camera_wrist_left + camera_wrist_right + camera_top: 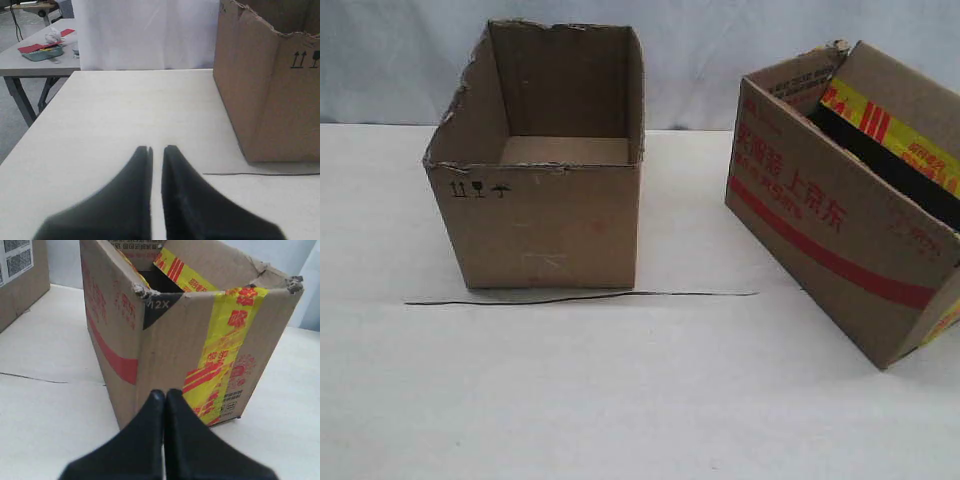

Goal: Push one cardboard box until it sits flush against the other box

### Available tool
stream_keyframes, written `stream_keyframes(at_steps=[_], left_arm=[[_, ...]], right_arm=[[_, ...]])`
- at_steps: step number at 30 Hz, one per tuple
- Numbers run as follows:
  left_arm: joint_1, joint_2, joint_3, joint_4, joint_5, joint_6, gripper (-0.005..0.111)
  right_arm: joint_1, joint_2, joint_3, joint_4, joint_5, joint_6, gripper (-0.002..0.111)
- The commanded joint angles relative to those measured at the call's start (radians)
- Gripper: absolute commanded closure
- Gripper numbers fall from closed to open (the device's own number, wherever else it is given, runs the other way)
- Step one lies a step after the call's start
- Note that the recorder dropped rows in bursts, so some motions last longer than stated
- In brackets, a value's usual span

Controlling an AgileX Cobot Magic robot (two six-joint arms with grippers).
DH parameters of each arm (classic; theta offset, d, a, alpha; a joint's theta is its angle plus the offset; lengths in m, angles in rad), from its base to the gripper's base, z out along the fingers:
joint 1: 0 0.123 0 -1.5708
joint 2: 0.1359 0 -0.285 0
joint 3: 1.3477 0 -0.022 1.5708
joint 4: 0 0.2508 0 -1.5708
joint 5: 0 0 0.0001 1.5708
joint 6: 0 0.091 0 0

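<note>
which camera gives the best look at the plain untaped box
The exterior view: the plain box appears whole, with open top, ragged rim and handling symbols. The left wrist view shows only one corner of it. The right wrist view catches just a brown sliver with white labels, probably it.

Your exterior camera looks down at an angle: plain brown ragged-rimmed cardboard box (pixel 545 215) at ten o'clock, yellow-taped, red-printed brown cardboard box (pixel 820 220) at three. Your left wrist camera, low, shares the plain box's corner. Your right closely faces the taped box's end.
</note>
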Motion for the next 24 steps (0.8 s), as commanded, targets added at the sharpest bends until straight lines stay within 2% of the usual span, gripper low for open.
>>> stream_keyframes(at_steps=[1,10,15,24], left_arm=[[-0.008,-0.001,0.002,-0.007,-0.012,-0.004,0.107],[-0.008,-0.001,0.002,-0.007,-0.012,-0.004,0.107],[-0.008,-0.001,0.002,-0.007,-0.012,-0.004,0.107],[-0.008,-0.001,0.002,-0.007,-0.012,-0.004,0.107]], right_arm=[[-0.006,-0.003,-0.118,0.003,0.072,-0.002,0.108],[-0.006,-0.003,-0.334,0.003,0.064,-0.002,0.108],[-0.006,-0.003,-0.347,0.003,-0.095,-0.002,0.108],[-0.006,-0.003,-0.347,0.043,-0.205,-0.002,0.108]])
